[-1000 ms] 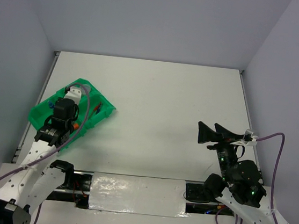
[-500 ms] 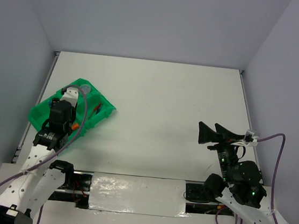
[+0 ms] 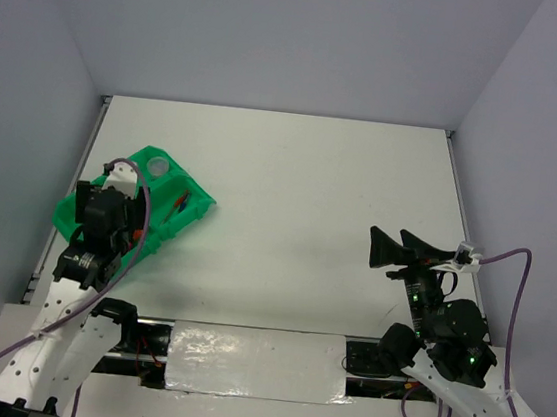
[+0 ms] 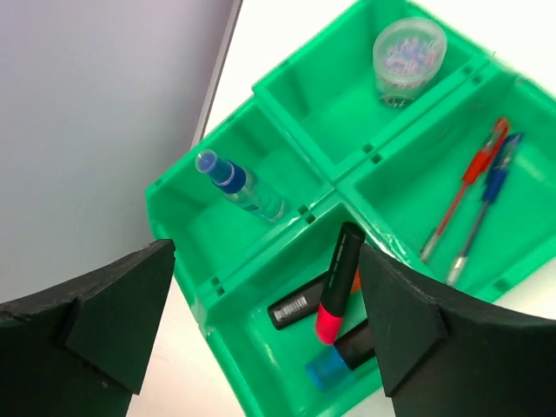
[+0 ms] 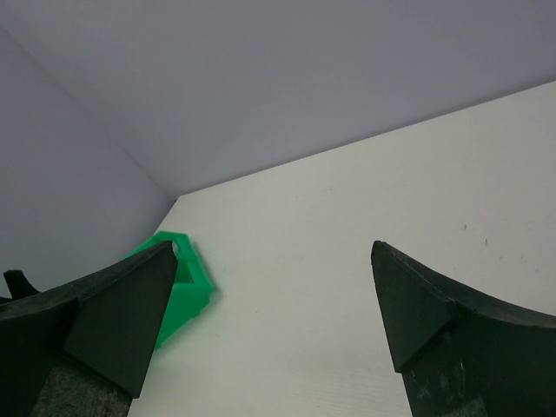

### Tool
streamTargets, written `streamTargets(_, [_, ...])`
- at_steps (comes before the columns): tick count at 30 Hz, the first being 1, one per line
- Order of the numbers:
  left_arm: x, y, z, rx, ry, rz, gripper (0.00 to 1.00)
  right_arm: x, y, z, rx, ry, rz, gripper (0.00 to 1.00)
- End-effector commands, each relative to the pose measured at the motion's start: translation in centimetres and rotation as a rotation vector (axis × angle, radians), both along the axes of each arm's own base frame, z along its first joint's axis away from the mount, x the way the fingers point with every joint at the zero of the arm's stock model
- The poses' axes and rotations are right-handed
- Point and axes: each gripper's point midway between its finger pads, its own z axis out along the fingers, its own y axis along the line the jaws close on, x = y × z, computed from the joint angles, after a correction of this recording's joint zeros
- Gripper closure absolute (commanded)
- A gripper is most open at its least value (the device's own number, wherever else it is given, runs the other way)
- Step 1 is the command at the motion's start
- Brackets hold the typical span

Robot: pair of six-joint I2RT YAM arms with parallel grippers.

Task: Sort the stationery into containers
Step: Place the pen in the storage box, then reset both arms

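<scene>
Left pincer (image 4: 265,252) has just opened wide, now empty, above green tray (image 4: 295,135). Pink highlighter (image 4: 334,278) released into its highlighter compartment. Sorting looks complete.

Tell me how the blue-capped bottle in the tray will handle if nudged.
The bottle lies on its side, round-bodied, so a nudge would probably roll it until a wall of the tray stops it. Small and clear, it is likely light. Its smooth body might slip in a pinch.

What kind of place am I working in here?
Likely a robot test cell: a white table, plain grey walls closing it in, and one green sorting tray.
</scene>
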Motion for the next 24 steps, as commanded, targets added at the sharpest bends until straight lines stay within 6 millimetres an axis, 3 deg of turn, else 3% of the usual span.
streamTargets(1, [0.2,-0.7,4.7,-0.1,-0.138,-0.001,0.01,0.1,0.5,0.4,-0.002,-0.019,0.013,0.0])
streamTargets(2, [0.2,-1.6,4.7,-0.153,-0.134,-0.026,0.01,0.2,0.6,0.4,-0.006,-0.018,0.016,0.0])
streamTargets(4, [0.1,-2.3,7.7,-0.234,-0.192,-0.027,0.01,0.4,1.0,0.2,-0.027,-0.01,0.021,0.0])
streamTargets(5, [-0.3,-2.5,7.5,-0.247,-0.151,-0.027,0.01,0.5,1.2,0.1,-0.035,-0.005,0.022,0.0])
streamTargets(6, [-0.6,-2.6,10.3,-0.289,-0.205,-0.017,0.01,0.7,1.4,0.0,-0.051,0.005,0.023,0.0])
streamTargets(7, [-1.0,-2.5,11.4,-0.311,-0.208,-0.001,0.01,0.7,1.8,-0.2,-0.075,0.007,0.037,0.0])
streamTargets(8, [-2.1,-2.1,13.5,-0.338,-0.211,0.043,0.01,0.7,2.1,0.1,-0.09,0.004,0.05,0.0])
streamTargets(11, [-3.7,-2.0,16.4,-0.361,-0.216,0.058,0.01,1.1,3.2,0.0,-0.178,0.026,0.077,0.0])
streamTargets(12, [-4.9,-2.0,18.2,-0.373,-0.243,0.044,0.01,1.4,3.2,-0.9,-0.221,0.071,0.064,0.0])
streamTargets(14, [-6.4,-1.7,19.5,-0.374,-0.283,0.047,0.01,2.4,3.2,-1.1,-0.271,0.149,0.014,0.0])
streamTargets(16, [-8.8,-0.4,20.3,-0.372,-0.344,0.108,0.01,3.2,3.7,-1.5,-0.344,0.222,-0.007,0.0])
streamTargets(18, [-9.8,0.5,19.6,-0.364,-0.378,0.153,0.01,3.1,3.9,-0.7,-0.385,0.262,-0.001,0.0])
streamTargets(19, [-10.9,0.7,19.5,-0.368,-0.417,0.149,0.01,3.3,4.5,-1.0,-0.421,0.288,0.007,0.0])
streamTargets(21, [-11.2,0.5,18.1,-0.381,-0.416,0.137,0.01,2.6,4.7,-1.1,-0.475,0.336,0.046,0.0])
streamTargets(22, [-11.9,0.3,17.9,-0.399,-0.434,0.124,0.01,2.4,4.5,0.6,-0.454,0.327,0.047,0.0])
streamTargets(24, [-12.1,-0.4,17.0,-0.436,-0.424,0.095,0.01,1.6,3.7,2.0,-0.451,0.33,0.055,0.0])
